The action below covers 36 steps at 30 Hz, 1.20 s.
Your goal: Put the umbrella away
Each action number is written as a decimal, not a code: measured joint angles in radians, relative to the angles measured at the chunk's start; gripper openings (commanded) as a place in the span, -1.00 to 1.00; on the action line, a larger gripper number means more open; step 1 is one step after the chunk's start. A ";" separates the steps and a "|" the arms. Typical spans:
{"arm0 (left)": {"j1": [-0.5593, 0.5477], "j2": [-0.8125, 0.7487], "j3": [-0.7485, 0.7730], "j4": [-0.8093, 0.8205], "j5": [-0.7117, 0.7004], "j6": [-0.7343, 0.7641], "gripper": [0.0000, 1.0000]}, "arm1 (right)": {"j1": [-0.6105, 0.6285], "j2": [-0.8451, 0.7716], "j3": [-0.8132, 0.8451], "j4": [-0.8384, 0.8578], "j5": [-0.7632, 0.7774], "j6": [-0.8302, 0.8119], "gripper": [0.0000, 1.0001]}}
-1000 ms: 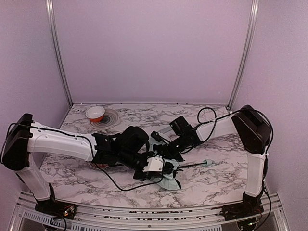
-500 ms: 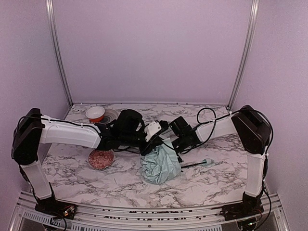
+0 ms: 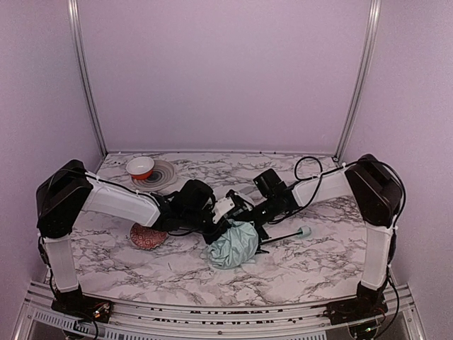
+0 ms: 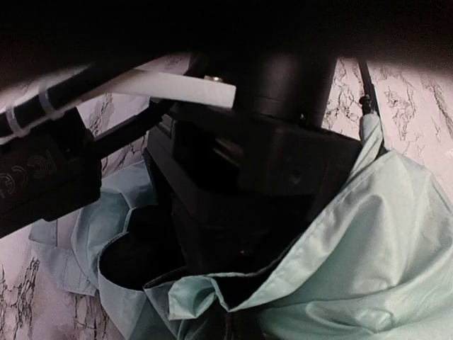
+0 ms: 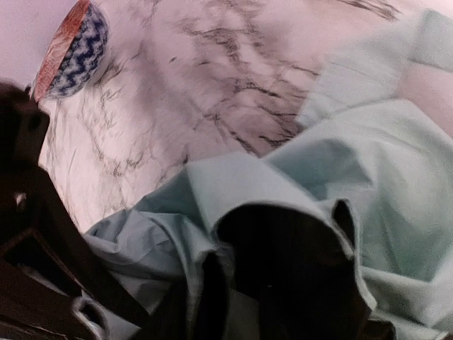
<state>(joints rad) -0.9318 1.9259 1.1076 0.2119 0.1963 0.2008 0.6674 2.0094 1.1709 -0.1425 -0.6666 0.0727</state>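
Observation:
The umbrella [image 3: 235, 245] lies as a crumpled mint-green bundle at mid-table. Its thin black shaft [image 3: 283, 236] runs right to the small mint handle [image 3: 306, 231]. My left gripper [image 3: 224, 218] presses into the bundle's upper left edge, shut on a fold of fabric. In the left wrist view mint cloth [image 4: 386, 234] with black lining gathers where the jaws sit. My right gripper [image 3: 257, 214] meets the bundle from the upper right. Its wrist view shows folds of the umbrella [image 5: 283, 177] and a dark hollow, with the dark fingers at the left edge.
A red patterned bowl [image 3: 148, 235] sits left of the umbrella, under my left forearm, and its blue-and-white side [image 5: 74, 49] shows in the right wrist view. At the back left a white-and-red bowl [image 3: 140, 167] stands on a grey plate [image 3: 164, 174]. The two wrists crowd together.
The left arm swung back over the red bowl to the bundle, lifted the fabric, then let it sink into a lower heap. The handle shifted slightly towards the back.

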 measured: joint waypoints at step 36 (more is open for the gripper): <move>0.075 0.005 -0.021 0.030 0.127 -0.085 -0.54 | -0.044 -0.246 -0.180 0.035 -0.318 0.079 -1.00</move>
<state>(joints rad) -0.8566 1.9312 1.0863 0.2420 0.3237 0.1158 0.6235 1.7638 0.9913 -0.1070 -0.9848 0.1520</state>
